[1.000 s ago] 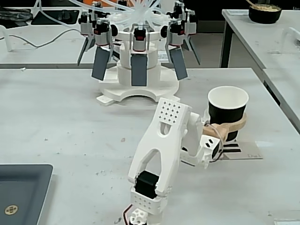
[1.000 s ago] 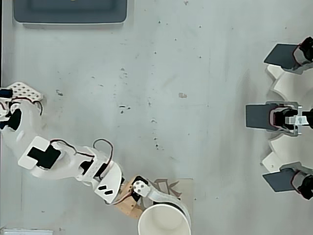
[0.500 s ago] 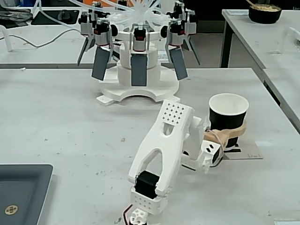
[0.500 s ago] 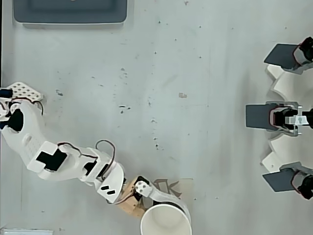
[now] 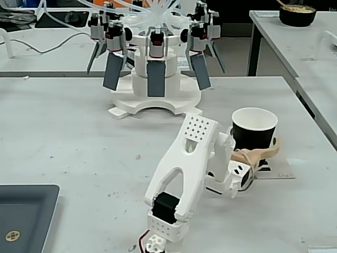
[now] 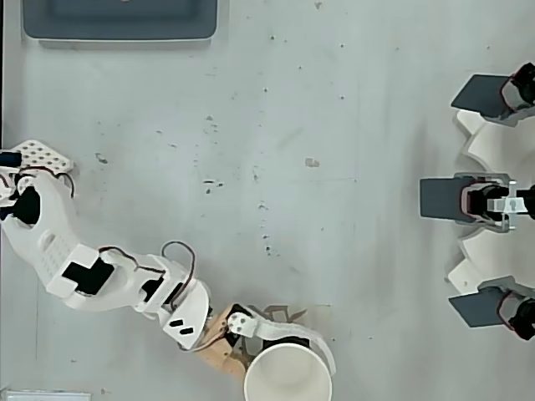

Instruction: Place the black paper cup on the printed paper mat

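Standing on the printed paper mat [image 5: 274,169], the black paper cup [image 5: 254,130] is upright with its white inside open to the ceiling, and only a small corner of the mat shows beside its base in the fixed view. The gripper [image 5: 263,153] is around the lower part of the cup: one beige finger curves along the front of it and touches the wall, while the other finger is hidden behind the cup, so the jaws seem to pinch the cup, although I cannot see the contact on the far side. In the overhead view the cup [image 6: 287,373] is at the bottom edge of the picture, and a white finger [image 6: 292,334] wraps along its rim side. The white arm [image 5: 187,171] reaches to the cup from the near edge of the table [image 5: 79,132]. Well apart from the cup, on the same table, stands a white machine [image 5: 155,68] with dark flat paddles, and a dark grey tray [image 5: 26,213] lies far from the cup on the other side of the arm.
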You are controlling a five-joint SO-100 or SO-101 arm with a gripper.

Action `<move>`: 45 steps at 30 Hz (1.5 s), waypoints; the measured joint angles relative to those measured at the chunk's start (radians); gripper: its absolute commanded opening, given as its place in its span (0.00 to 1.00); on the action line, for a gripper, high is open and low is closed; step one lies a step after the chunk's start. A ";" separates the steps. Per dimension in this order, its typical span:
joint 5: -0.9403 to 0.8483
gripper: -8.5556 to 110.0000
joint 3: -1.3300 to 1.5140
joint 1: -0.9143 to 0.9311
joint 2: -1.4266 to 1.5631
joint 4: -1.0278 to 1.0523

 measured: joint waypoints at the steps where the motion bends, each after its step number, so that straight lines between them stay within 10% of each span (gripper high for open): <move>1: 0.000 0.37 0.000 0.006 0.000 0.000; 22: 0.018 0.52 0.186 0.091 0.164 0.037; 45: 0.028 0.46 0.727 0.069 0.815 0.037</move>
